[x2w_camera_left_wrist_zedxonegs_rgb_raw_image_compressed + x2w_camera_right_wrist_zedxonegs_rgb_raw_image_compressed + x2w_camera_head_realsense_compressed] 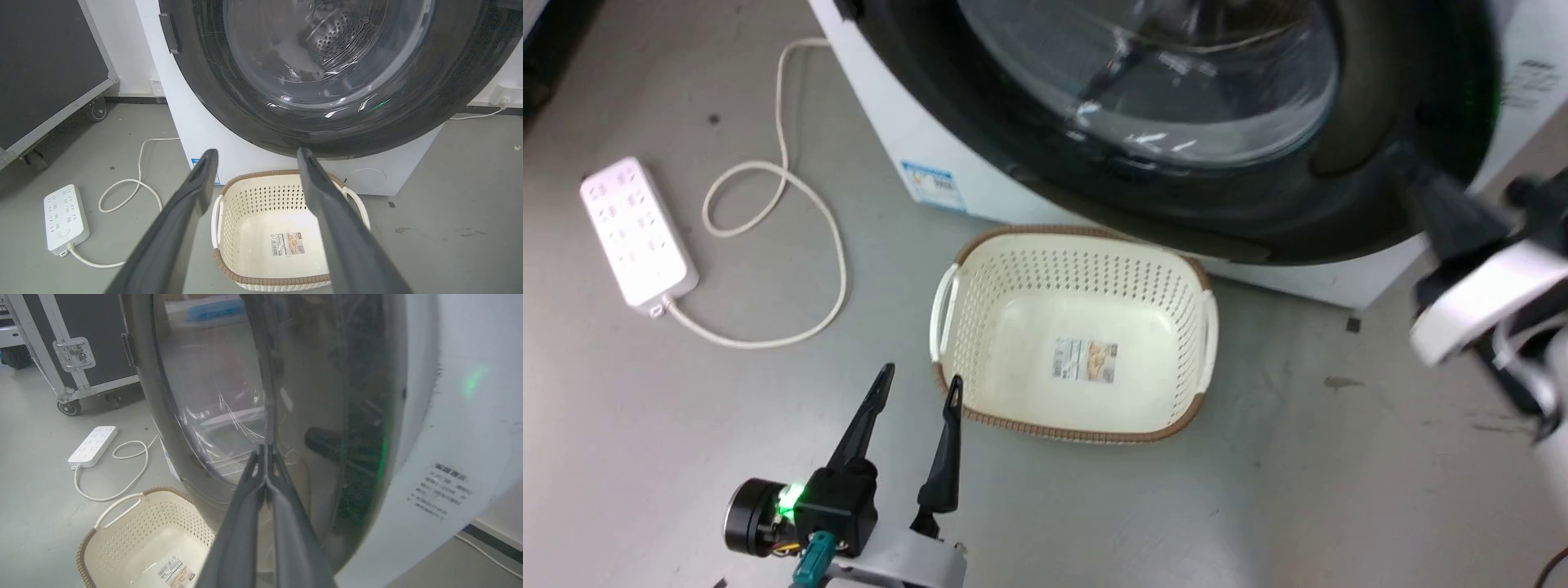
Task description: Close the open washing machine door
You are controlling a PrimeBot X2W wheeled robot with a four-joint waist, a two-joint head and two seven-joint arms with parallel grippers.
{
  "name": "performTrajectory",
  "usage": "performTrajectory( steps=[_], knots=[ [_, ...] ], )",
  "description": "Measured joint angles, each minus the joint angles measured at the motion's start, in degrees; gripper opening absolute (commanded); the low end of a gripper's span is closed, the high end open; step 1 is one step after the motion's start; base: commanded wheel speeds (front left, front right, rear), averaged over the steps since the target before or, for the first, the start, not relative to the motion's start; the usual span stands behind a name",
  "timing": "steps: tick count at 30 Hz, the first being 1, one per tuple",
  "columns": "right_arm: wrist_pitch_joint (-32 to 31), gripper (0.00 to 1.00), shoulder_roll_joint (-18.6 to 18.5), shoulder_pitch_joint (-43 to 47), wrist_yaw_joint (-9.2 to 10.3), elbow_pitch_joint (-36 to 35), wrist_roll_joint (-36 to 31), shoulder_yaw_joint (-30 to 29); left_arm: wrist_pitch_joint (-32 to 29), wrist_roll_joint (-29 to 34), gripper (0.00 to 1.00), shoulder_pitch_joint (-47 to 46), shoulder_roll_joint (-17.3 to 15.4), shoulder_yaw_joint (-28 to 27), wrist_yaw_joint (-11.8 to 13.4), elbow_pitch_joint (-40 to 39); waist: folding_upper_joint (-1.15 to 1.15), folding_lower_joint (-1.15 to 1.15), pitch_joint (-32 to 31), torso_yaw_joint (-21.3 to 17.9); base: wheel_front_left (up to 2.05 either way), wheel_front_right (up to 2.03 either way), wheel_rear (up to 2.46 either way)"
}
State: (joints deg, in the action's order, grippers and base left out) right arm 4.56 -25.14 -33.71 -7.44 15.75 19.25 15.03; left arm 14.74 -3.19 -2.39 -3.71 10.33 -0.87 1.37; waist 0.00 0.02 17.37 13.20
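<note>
Head view: washing machine door (1152, 82) fills the top of frame, black rim and glass bulge over the white washing machine (907, 139); latched or not I cannot tell. Right gripper (1417, 171) at right edge, tips on the door's dark rim. Left gripper (920, 377) lower left, jaws apart, empty, well apart from the door. Cream basket (1078, 234) on the grey floor (1339, 457) just below the door; power strip (637, 233) and looped cord (809, 212) at left.

Left wrist view: jaws wide, nothing between; door across upper frame, drum holes visible through the glass; basket low centre; black flight case (49, 61) on castors upper left; wall socket (500, 96) at right.

Right wrist view: jaws pressed together, holding nothing, tips touching the door at frame centre; green glow on the white front at right.

Judgement: step in hand is the final push. Press square to the door through the closed tips, on the rim and not the slippery bulge; go until it seats. Left arm best kept low, away from basket and cord.
</note>
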Motion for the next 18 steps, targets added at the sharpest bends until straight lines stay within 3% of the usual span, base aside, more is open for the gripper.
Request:
performTrajectory(
  steps=[8, 18],
  knots=[
    [-0.43, 0.00, -1.90, -7.47, -0.14, 9.03, 2.05, -0.96, 0.01, -0.10, 1.00, -1.34, 0.55, 0.80, 0.71, -0.04, 0.00, -0.01, 2.78, 1.47, 0.00, 0.00, 0.00],
    [1.19, 0.00, -1.53, -12.94, -0.62, 16.39, 2.79, -1.81, 0.01, -0.62, 1.00, -2.35, 0.67, 0.68, 0.94, -0.09, 0.00, -0.02, 3.66, 0.83, 0.00, 0.00, 0.00]
  ],
)
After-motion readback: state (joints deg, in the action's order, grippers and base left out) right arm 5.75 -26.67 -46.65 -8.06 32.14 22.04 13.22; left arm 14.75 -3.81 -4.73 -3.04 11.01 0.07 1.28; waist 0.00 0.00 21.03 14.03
